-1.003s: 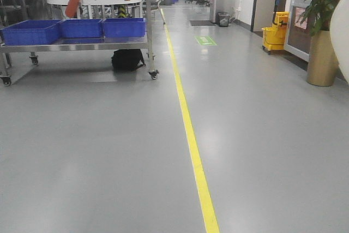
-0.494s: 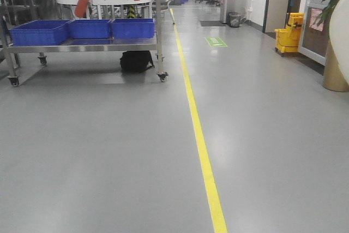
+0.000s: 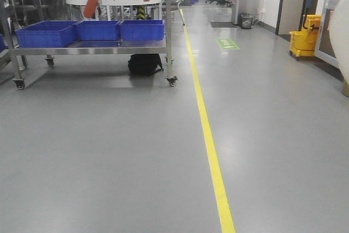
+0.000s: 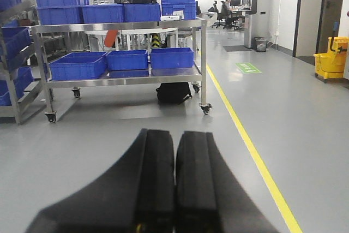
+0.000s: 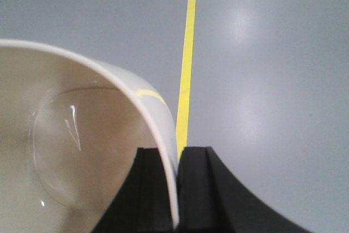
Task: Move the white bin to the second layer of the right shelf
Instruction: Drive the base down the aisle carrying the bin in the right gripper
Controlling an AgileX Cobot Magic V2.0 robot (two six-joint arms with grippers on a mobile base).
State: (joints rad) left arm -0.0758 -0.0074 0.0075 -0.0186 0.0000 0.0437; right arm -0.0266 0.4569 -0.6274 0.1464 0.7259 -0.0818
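Observation:
The white bin (image 5: 71,151) is a glossy cream tub that fills the left of the right wrist view, its inside facing the camera. My right gripper (image 5: 177,154) is shut on the bin's wall, one finger inside and one outside, above the grey floor. A curved slice of the bin (image 3: 341,34) also shows at the right edge of the front view. My left gripper (image 4: 175,135) is shut with nothing between its black pads, held over the floor. The right shelf second layer is out of view.
A wheeled steel cart (image 3: 87,51) with blue crates (image 3: 98,30) stands ahead on the left, a black bag (image 3: 145,64) beneath it. A yellow floor line (image 3: 210,145) runs down the corridor. A yellow mop bucket (image 3: 306,39) stands at the right. Another rack of blue crates (image 4: 11,53) is far left.
In the front view the cart, the yellow line and the mop bucket have shifted right, and the potted plant has almost left the frame. The bin stays at the right edge.

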